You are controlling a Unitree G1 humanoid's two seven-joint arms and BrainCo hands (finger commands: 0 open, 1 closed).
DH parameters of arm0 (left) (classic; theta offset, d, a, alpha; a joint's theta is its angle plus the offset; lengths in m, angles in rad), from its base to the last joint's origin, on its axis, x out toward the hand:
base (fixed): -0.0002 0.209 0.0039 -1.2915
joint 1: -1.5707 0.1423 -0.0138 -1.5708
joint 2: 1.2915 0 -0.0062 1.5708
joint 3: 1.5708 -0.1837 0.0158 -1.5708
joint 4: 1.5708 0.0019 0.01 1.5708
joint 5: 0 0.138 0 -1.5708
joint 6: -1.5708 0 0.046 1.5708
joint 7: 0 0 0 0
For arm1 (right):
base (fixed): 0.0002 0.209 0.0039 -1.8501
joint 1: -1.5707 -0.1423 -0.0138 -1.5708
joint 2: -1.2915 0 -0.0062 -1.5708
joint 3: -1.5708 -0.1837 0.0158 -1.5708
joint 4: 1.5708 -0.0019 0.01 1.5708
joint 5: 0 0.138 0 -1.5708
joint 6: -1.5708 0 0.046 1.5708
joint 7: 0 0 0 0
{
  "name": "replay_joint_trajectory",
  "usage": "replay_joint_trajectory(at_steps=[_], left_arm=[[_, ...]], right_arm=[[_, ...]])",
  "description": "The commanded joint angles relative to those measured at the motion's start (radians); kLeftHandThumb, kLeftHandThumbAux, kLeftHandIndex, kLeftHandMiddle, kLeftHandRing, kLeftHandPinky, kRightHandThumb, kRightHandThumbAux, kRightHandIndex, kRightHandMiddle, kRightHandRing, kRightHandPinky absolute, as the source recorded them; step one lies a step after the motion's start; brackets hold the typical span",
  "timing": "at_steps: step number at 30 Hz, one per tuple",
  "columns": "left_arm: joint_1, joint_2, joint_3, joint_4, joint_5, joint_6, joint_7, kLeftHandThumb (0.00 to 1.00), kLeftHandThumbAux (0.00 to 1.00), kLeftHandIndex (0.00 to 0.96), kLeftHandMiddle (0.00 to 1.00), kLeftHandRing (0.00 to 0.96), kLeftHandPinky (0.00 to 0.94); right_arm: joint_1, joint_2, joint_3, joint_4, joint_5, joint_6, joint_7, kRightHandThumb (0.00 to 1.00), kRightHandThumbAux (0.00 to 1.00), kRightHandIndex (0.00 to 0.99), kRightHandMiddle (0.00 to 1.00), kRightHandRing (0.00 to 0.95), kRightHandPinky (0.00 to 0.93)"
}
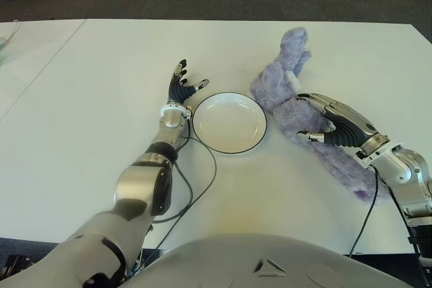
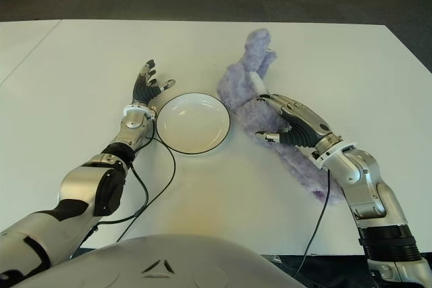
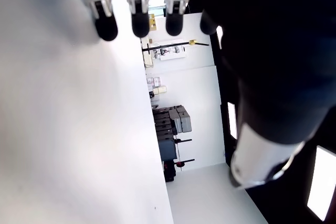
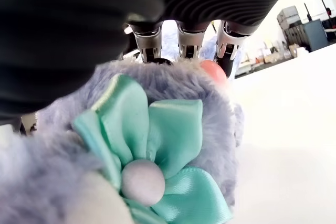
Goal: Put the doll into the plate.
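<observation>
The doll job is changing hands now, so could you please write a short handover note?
Right hand: lowered over the purple doll, fingers spread open about its body; a firm grip is not confirmed.
Left hand: open, holding nothing, just left of the plate.
Doll: lying on the white table, right of the plate and close against its rim.
Plate: holds nothing.
Done: the reach to the doll.
Left: secure the grasp, lift, place the doll in the plate.

Bright, even overhead light on the white worktop (image 1: 101, 85); soft shadows. Both wrist views are blurred close up, with overexposed backgrounds.
</observation>
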Motion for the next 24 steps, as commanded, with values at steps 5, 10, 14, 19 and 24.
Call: replay_joint_trajectory(at_steps=[5,10,14,19,24], left_arm=[[0.168,-0.048,-0.006,0.112,0.001,0.114,-0.024,0.0,0.796,0.061,0.063,0.071,0.107],[0.167,-0.048,-0.004,0.112,0.0,0.113,-0.022,0.0,0.788,0.058,0.061,0.068,0.097],[0.17,-0.047,-0.008,0.111,0.005,0.107,-0.013,0.0,0.798,0.061,0.068,0.073,0.11],[0.17,-0.047,-0.009,0.112,0.006,0.114,-0.012,0.0,0.796,0.058,0.067,0.074,0.113],[0.168,-0.046,0.0,0.113,-0.003,0.122,-0.018,0.0,0.802,0.055,0.069,0.076,0.114]], right_arm=[[0.033,0.056,0.113,0.168,-0.094,-0.06,-0.077,0.288,0.392,0.0,0.0,0.0,0.0],[-0.003,0.065,0.168,0.28,-0.103,-0.091,-0.088,0.265,0.393,0.0,0.0,0.0,0.0],[-0.061,0.12,0.237,0.384,-0.139,-0.074,-0.116,0.303,0.429,0.065,0.0,0.0,0.0],[-0.106,0.131,0.266,0.442,-0.145,-0.083,-0.148,0.342,0.436,0.112,0.0,0.0,0.0],[-0.159,0.141,0.263,0.488,-0.128,-0.115,-0.211,0.625,0.657,0.379,0.303,0.417,0.513]])
